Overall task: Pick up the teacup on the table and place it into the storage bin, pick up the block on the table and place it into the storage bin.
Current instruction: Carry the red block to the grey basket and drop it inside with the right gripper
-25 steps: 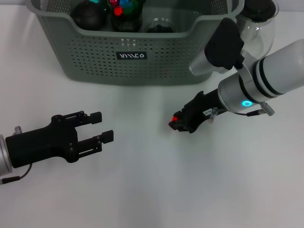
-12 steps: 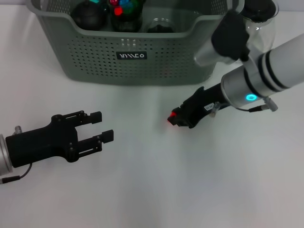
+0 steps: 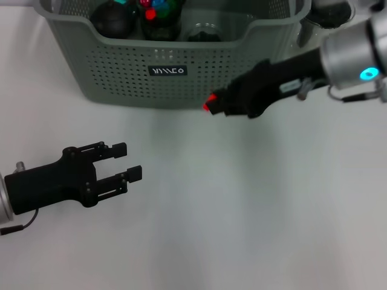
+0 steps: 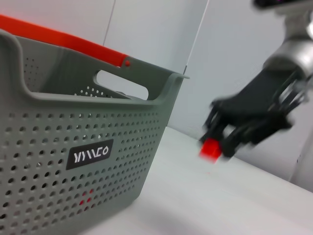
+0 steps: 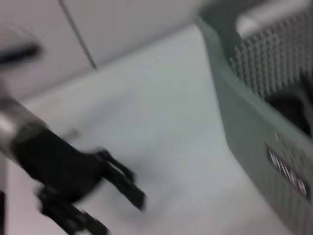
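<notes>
From the head camera, the storage bin fills the top of the table from eleven to one o'clock, its black label facing the robot. The right gripper reaches in from two o'clock, clenched on the red block, which hangs in front of the bin's near wall, just right of the label and clear of the table. A clear glass carafe stands at the bin's right end. The left gripper sits at eight o'clock, well apart from the bin, its fingers spread and holding nothing.

In the left wrist view, the bin stands near, and beyond its corner the right gripper grasps the block above the tabletop.

The right wrist view is blurred; the bin and what seems to be the left gripper, released, can be made out.
</notes>
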Controlling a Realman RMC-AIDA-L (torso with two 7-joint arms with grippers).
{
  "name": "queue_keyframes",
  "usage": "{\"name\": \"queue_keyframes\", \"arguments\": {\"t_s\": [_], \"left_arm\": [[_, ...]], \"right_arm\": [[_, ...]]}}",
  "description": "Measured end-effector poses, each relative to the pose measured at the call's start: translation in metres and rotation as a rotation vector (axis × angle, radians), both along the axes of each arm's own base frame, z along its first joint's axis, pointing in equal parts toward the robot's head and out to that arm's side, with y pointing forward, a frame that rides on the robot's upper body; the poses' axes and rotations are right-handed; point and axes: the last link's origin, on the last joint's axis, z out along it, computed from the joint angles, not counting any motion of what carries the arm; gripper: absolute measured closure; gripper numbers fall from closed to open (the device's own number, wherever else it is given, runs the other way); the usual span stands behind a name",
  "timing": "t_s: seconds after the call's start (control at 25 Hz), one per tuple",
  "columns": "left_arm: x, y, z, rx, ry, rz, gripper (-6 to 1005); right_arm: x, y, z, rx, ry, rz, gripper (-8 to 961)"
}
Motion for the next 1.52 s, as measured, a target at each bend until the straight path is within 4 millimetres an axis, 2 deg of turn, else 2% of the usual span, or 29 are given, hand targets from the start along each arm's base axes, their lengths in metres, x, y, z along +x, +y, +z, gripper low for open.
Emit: {"name": "queue_keyframes", "arguments": {"t_s": [0.24,0.36,0.48,0.8,1.12,1.36,1.52], "left_arm": [[0.0,0.001,0.001,0.001,0.001,-0.003,373],[0.0,0.001,0.001,0.003,-0.001,-0.002,373],[0.0,0.001,0.001,0.005,-0.002,0.0,373],[0.001,0.0,-0.001,0.003,-0.007,0.0,373],[0.001,-0.002,-0.003,-0.001,-0.012,0.003,372],[0.002,0.0,-0.003,-0.002,-0.013,-0.005,372],[0.005,0.004,-0.003,-0.008,-0.014,-0.016,372]], "right_arm": [[-0.029,-0.003,0.045,0.096,0.15,0.08,745],[-0.042,0.003,0.054,0.166,0.201,0.11,745],[-0.057,0.015,0.054,0.238,0.224,0.143,744],[-0.088,0.065,0.036,0.437,0.236,0.12,743],[-0.093,0.123,-0.001,0.555,0.114,0.016,742],[-0.093,0.143,-0.03,0.617,-0.012,0.0,741],[-0.096,0.147,-0.034,0.648,-0.031,0.004,740]]}}
